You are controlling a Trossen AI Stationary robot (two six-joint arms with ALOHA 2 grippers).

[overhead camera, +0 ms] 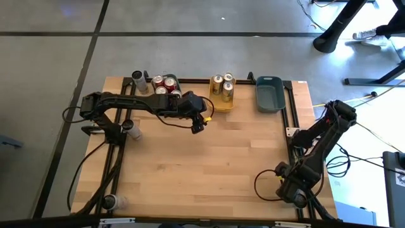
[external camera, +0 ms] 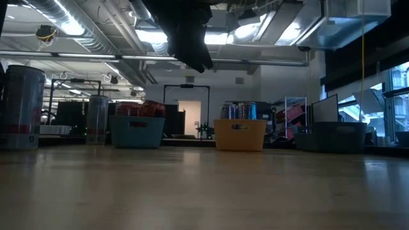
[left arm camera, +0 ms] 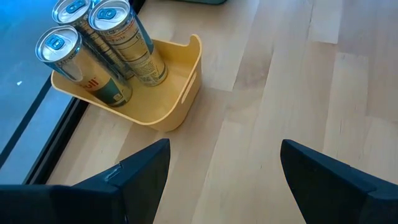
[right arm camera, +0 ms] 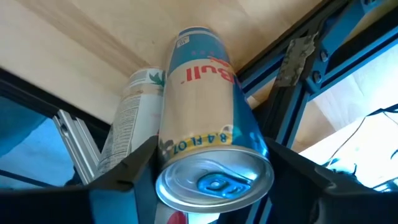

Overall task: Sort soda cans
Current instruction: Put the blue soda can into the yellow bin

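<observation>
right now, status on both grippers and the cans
Left gripper open, empty, over bare table beside yellow tray with three gold cans. Right gripper at near right corner, jaws around a blue-and-silver can. Second can close beside it.

Bare table (overhead camera: 209, 164) middle lies open; trays (overhead camera: 269, 95) (cans (overhead camera: 222, 84) inside two) crowd the far edge, seemingly close together.

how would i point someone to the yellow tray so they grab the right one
Look along the far edge of the wooden table, where three trays sit in a row. The yellow tray is the middle one, between a tray of red cans and the grey-blue tray. It alone holds three gold cans.
</observation>
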